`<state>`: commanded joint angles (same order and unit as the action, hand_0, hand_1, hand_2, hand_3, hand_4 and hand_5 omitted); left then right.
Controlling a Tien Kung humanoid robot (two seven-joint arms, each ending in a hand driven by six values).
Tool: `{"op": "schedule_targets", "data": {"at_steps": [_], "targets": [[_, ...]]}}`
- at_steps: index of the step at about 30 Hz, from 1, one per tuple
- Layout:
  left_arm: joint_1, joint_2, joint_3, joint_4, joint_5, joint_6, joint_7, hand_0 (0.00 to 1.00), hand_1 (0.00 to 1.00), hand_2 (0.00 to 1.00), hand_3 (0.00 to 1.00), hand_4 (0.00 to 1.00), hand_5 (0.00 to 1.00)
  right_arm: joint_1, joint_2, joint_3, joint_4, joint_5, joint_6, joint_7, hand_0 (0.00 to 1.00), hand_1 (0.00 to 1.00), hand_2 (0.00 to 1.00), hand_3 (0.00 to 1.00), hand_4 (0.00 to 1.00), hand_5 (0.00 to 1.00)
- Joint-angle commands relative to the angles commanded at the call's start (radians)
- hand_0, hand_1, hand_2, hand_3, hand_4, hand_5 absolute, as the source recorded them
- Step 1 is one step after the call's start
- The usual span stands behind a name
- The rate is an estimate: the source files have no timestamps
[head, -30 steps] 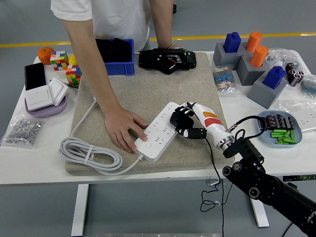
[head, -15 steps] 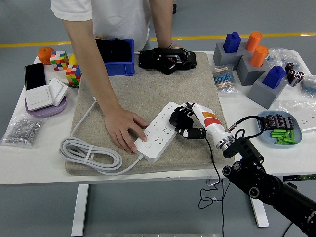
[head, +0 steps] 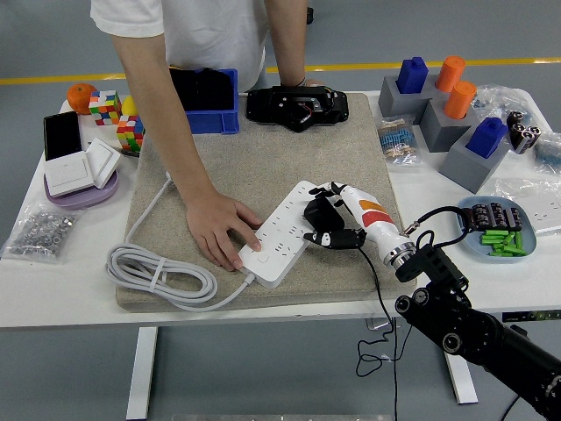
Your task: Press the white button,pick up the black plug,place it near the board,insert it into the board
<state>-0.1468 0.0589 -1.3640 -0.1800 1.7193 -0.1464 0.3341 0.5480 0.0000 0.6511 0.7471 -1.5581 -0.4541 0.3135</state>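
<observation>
The right hand point(head: 326, 221) reached in from the lower right, fingers curled around the black plug point(head: 317, 214), holding it against the right end of the white board point(head: 279, 235) at frame centre. A person's hand point(head: 217, 230) pressed the board's left end. The board lay on a beige mat point(head: 254, 158) covering the white table point(head: 70, 289).

high head view, facing down over table point(head: 263, 303)

Orange point(head: 80, 94) and colour cubes point(head: 105, 106) far left, bag of screws point(head: 38, 231) near left, blue bin point(head: 206, 101) far centre, green pieces on a plate point(head: 500, 243) right, grey blocks point(head: 469, 149) far right
</observation>
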Motion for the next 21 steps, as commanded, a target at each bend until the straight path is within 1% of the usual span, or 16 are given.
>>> {"op": "schedule_targets", "data": {"at_steps": [8,9,14,15,20,21], "targets": [[-0.001,0.001,0.0,0.0,0.002,-0.001,0.0,0.692,0.666,0.642,0.647,0.56,0.171,-0.001,0.0,0.0,0.002,0.0,-0.004,0.01,0.788,0.741,0.712,0.715,0.998,0.211],[-0.001,0.001,0.001,0.0,0.002,-0.001,0.0,0.692,0.666,0.641,0.647,0.56,0.171,-0.002,0.0,0.0,0.002,0.0,-0.005,0.012,0.776,0.731,0.703,0.712,0.998,0.208],[0.0,0.001,0.001,0.0,0.003,-0.001,0.0,0.692,0.666,0.641,0.647,0.56,0.171,-0.003,0.0,0.001,0.001,0.01,-0.019,0.038,0.776,0.731,0.703,0.712,0.998,0.208],[0.001,0.001,0.001,0.0,0.003,-0.001,0.0,0.692,0.665,0.642,0.647,0.56,0.171,-0.003,0.0,0.001,0.001,0.012,-0.023,0.043,0.65,0.579,0.58,0.652,0.929,0.118],[0.001,0.001,0.001,0.0,0.003,-0.001,0.0,0.692,0.665,0.642,0.647,0.56,0.171,0.0,0.0,0.004,0.001,0.014,-0.04,0.061,0.65,0.579,0.58,0.652,0.929,0.118],[0.001,0.001,0.002,0.0,0.003,-0.001,0.0,0.692,0.666,0.642,0.647,0.56,0.172,0.001,0.0,0.004,0.0,0.015,-0.042,0.064,0.564,0.499,0.525,0.62,0.822,0.002]]}}
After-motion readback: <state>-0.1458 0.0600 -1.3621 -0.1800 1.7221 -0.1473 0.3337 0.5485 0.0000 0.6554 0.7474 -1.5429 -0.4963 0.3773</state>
